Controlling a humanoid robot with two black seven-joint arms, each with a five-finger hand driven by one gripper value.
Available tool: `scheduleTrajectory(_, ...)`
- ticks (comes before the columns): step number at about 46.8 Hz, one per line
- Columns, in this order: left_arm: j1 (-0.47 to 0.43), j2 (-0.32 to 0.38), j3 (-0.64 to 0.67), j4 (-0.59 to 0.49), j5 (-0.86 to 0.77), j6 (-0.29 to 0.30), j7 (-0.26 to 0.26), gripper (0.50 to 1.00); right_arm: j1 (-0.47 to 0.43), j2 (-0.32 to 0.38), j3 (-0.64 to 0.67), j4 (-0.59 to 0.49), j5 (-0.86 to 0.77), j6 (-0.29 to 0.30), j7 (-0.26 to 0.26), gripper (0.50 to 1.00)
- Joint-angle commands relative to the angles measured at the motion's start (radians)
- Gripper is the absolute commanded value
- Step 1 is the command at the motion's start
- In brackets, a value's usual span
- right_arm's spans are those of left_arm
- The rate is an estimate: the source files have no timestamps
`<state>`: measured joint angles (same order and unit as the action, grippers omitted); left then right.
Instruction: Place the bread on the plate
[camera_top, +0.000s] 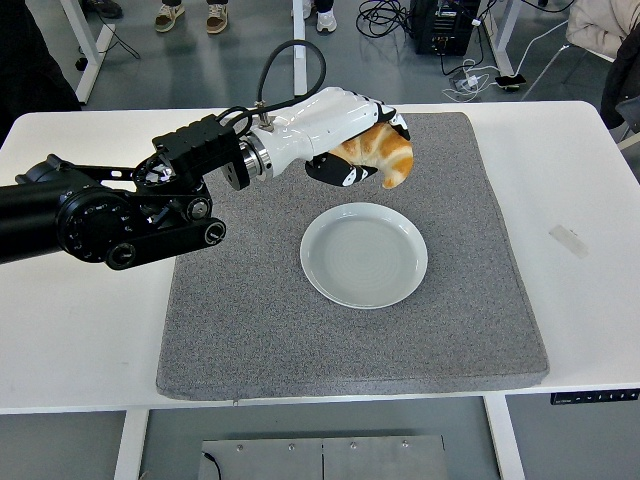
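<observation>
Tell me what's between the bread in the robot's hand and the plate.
Nothing: in the head view only bare grey mat separates the bread, gripped in the left hand, from the empty plate.

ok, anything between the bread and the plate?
Nothing visible. The left hand holds the bread above the grey mat, just beyond the far rim of the empty plate. Only bare mat lies between them.

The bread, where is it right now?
In the left robot hand, the bread is held above the grey mat, just beyond the plate.
</observation>
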<state>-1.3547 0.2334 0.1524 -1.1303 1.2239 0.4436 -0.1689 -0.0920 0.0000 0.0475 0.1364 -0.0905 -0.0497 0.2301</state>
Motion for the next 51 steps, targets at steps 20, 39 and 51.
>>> scheduleTrajectory(20,0.060,-0.043,0.042,0.021,0.002,0.007,-0.001,0.500,0.000,0.000,0.000,0.000,0.000,0.001,0.000,1.000)
scheduleTrajectory(39,0.114,-0.094,0.084,0.109,0.002,0.015,-0.014,0.500,0.000,0.000,0.000,0.000,0.000,0.001,0.000,1.000)
scheduleTrajectory(51,0.132,-0.124,0.122,0.142,0.002,0.050,-0.018,0.500,0.000,0.000,0.000,0.000,0.000,-0.001,0.000,1.000)
